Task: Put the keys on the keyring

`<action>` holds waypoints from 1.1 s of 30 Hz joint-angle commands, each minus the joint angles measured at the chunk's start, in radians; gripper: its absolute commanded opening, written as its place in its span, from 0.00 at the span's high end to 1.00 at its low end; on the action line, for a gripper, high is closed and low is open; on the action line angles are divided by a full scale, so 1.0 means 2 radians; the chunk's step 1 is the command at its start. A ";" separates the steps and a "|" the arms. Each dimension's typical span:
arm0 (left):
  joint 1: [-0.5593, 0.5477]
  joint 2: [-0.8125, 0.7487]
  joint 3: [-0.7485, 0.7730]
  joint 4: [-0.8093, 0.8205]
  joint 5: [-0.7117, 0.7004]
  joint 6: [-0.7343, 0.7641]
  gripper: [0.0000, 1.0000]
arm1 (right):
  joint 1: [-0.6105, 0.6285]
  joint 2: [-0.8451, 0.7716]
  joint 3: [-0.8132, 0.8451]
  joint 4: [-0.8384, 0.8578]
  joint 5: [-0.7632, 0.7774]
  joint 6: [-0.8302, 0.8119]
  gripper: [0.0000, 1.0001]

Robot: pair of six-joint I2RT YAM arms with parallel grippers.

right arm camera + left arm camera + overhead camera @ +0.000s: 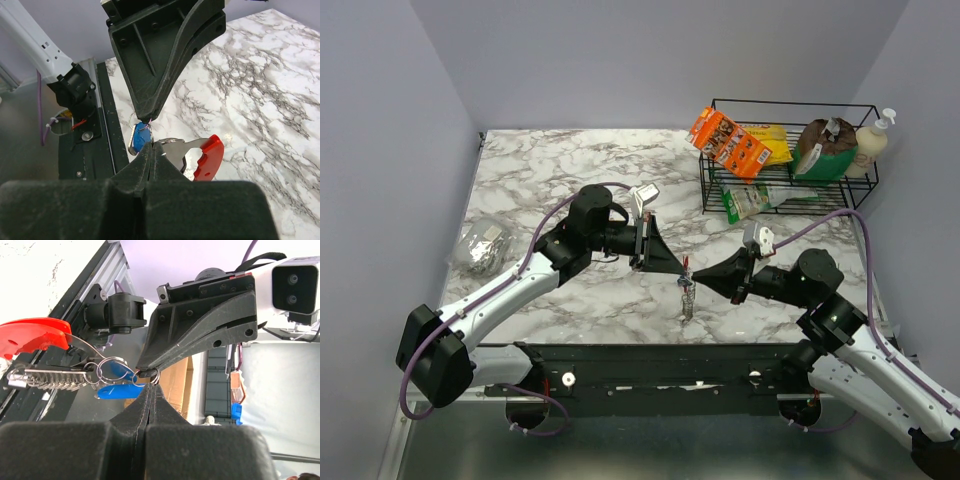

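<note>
Keyring (688, 300) hangs mid-frame above counter (570, 170), btw both end effectors; red piece (210, 155) + blue key (140, 137) on it. Left end effector (682, 268) closed, pinching small ring (152, 374) w/ key. Right end effector (697, 281) closed on keyring metal by red piece.

Place: a robotics lab test cell.
Enclosure: plain lavender walls (620, 60) close in the marble-patterned table (570, 160) on three sides.
Rig: the left arm (500, 295) and right arm (860, 350) are bolted to a black rail (660, 362) at the table's near edge, with purple cable (865, 240) along them.
Frame: slotted aluminium extrusion (112, 265) runs beside the table.
Props: a black wire rack (790, 101) holds snack packets (727, 140) and a pump bottle (872, 140).
Surroundings: a cardboard box (176, 380) stands beyond the table.
</note>
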 commanded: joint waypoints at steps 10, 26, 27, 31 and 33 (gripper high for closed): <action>-0.010 0.007 0.078 -0.143 -0.035 0.099 1.00 | 0.000 0.026 0.027 -0.030 0.015 -0.009 1.00; -0.033 0.050 0.176 -0.264 -0.096 0.172 1.00 | 0.001 0.043 0.040 -0.048 0.007 -0.012 1.00; -0.035 0.050 0.180 -0.269 -0.098 0.174 1.00 | 0.000 0.044 0.040 -0.048 0.007 -0.012 1.00; -0.037 0.054 0.195 -0.283 -0.103 0.179 1.00 | 0.000 0.046 0.040 -0.044 0.009 -0.010 1.00; -0.040 0.055 0.198 -0.285 -0.106 0.178 1.00 | 0.000 0.047 0.037 -0.039 0.009 -0.006 1.00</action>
